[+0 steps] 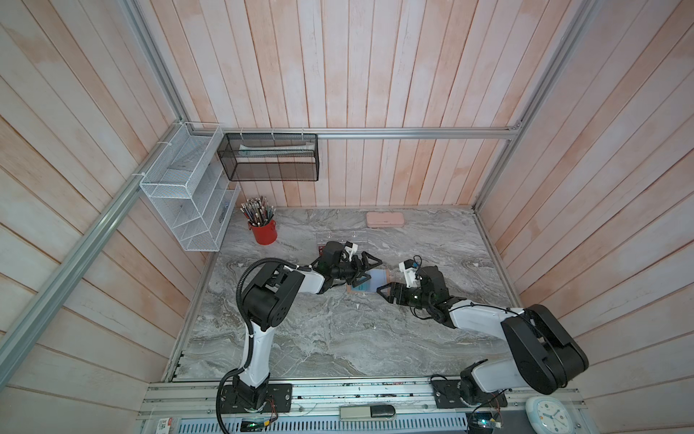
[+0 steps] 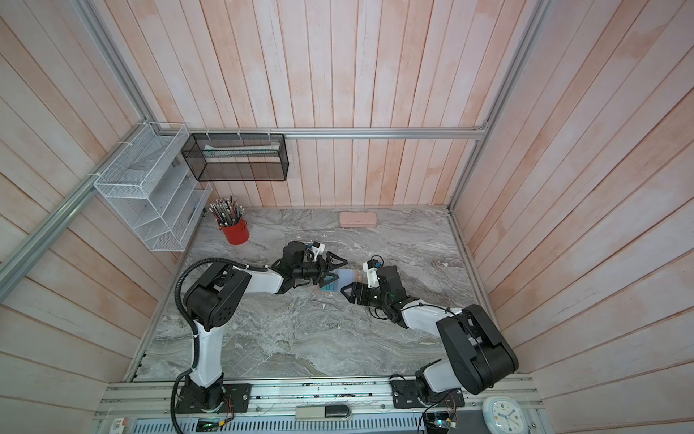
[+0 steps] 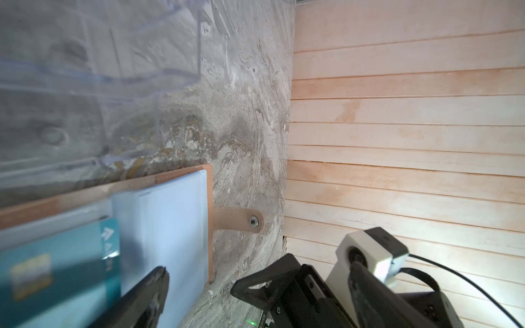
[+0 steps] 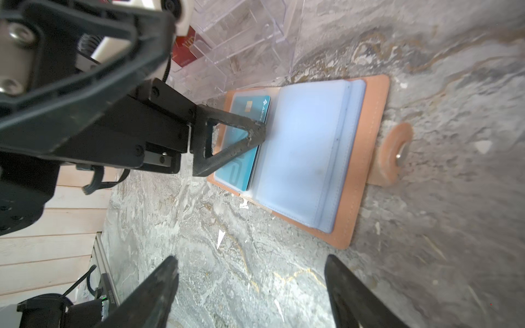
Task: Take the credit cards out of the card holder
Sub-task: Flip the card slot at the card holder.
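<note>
Pale plank walls close in a grey marbled worktop (image 1: 338, 338). In both top views the card holder (image 1: 378, 279) (image 2: 346, 277) lies open and flat near the worktop's middle, between the two arms. A clear acrylic rack (image 1: 340, 237) stands just beyond it toward the far edge. A pink case (image 1: 385, 219) lies at that edge and a red cup (image 1: 264, 232) of pencils stands near the far left corner. The left gripper (image 1: 374, 269) reaches over the holder with its fingers spread wide. The right gripper (image 1: 386, 291) sits just beside the holder's right side.

The left wrist view shows a teal card (image 3: 65, 255) tucked in a pale blue sleeve of the holder (image 3: 176, 215). The snap tab (image 3: 241, 221) curls up off the marble.

In the right wrist view one left finger (image 4: 250, 133) holds its tip over the teal card (image 4: 240, 170) near the fold, the other finger well above it — nothing is clamped. The right gripper (image 4: 252, 272) has its fingers apart over bare marble. A red card (image 4: 186, 46) stands in the rack (image 4: 247, 31), partly hidden.
</note>
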Controlling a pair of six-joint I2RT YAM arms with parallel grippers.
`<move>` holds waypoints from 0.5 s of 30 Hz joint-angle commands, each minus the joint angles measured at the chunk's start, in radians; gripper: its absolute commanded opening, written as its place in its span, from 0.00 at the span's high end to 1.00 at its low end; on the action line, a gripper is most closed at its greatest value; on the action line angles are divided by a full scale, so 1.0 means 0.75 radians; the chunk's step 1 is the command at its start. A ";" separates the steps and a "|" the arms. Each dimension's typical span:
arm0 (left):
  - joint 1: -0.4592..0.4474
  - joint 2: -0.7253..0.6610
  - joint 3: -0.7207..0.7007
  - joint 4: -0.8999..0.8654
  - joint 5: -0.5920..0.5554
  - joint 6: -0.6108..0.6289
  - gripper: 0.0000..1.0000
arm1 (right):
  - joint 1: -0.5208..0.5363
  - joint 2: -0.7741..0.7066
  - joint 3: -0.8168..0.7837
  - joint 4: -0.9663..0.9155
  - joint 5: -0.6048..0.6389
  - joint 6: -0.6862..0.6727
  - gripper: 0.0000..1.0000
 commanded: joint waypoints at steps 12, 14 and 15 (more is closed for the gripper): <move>0.064 -0.096 -0.038 -0.009 0.015 0.060 0.00 | -0.058 0.187 0.112 0.211 -0.192 0.046 0.17; 0.060 -0.114 -0.064 0.025 0.021 0.035 0.00 | -0.077 0.206 0.117 0.238 -0.212 0.066 0.17; 0.055 -0.128 -0.078 0.045 0.021 0.019 0.00 | -0.084 0.214 0.124 0.235 -0.214 0.065 0.17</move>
